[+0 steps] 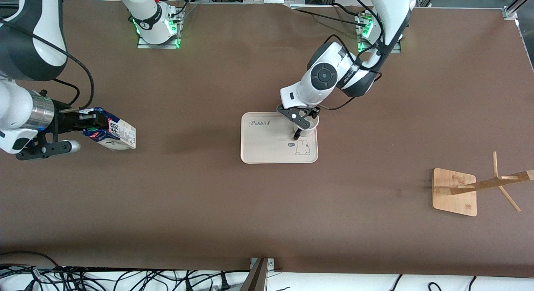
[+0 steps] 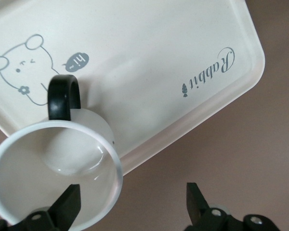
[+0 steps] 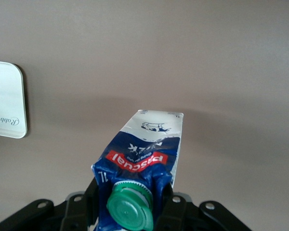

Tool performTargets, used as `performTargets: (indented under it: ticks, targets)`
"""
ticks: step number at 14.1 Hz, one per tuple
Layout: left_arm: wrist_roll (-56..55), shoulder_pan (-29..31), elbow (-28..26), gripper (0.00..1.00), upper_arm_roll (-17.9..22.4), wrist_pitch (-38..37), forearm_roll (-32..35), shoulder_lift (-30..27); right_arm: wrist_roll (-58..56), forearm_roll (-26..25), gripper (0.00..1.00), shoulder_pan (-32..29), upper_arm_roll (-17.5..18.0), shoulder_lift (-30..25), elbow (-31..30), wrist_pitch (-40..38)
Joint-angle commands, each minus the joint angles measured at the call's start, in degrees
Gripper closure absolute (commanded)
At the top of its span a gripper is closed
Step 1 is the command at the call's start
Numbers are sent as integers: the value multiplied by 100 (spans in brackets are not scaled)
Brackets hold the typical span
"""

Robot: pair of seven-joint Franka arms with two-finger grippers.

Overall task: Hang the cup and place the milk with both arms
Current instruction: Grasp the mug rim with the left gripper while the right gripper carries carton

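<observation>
The right gripper (image 1: pixel 85 123) is clamping the blue-and-white gable-top milk carton (image 1: pixel 112 134) below its green cap, carrying it tilted over bare brown table (image 1: pixel 208 207). The carton is light and crushable. The left gripper (image 1: pixel 301 121), fingers apart, is straddling the rim of the rigid, slippery white mug (image 2: pixel 53 168) at the cream tray's (image 1: pixel 260 151) corner. The wooden rack (image 1: pixel 475 186) is standing well apart.
</observation>
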Motion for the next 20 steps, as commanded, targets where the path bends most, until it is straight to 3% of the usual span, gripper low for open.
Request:
performTargets:
  ticks: [1, 2, 4, 6, 9, 13, 20]
  targets:
    - [150, -34, -92, 49, 27, 147, 184, -6, -85, -191, 50, -852, 926, -409, -655, 410]
    - [142, -34, -92, 71, 27, 138, 447, -6, -85, -340, 50, -1125, 1217, -497, -866, 568]
    - [142, -34, -92, 100, 27, 138, 616, 29, -76, -499, 50, -1233, 1360, -585, -1192, 789]
    - [142, -34, -83, 100, 53, 138, 617, 29, -76, -508, 50, -1373, 1422, -629, -1508, 991]
    - [142, -25, -57, 100, 97, 130, 617, -15, -76, -499, 50, -1707, 1834, -629, -1903, 1350]
    - [159, 115, 40, 100, 316, 25, 608, -435, -59, -499, 50, -1726, 1897, -761, -2782, 2352]
    - [177, 1556, 382, 100, 730, -968, 617, -1473, -67, -455, 50, -1840, 1906, -744, -3319, 2898]
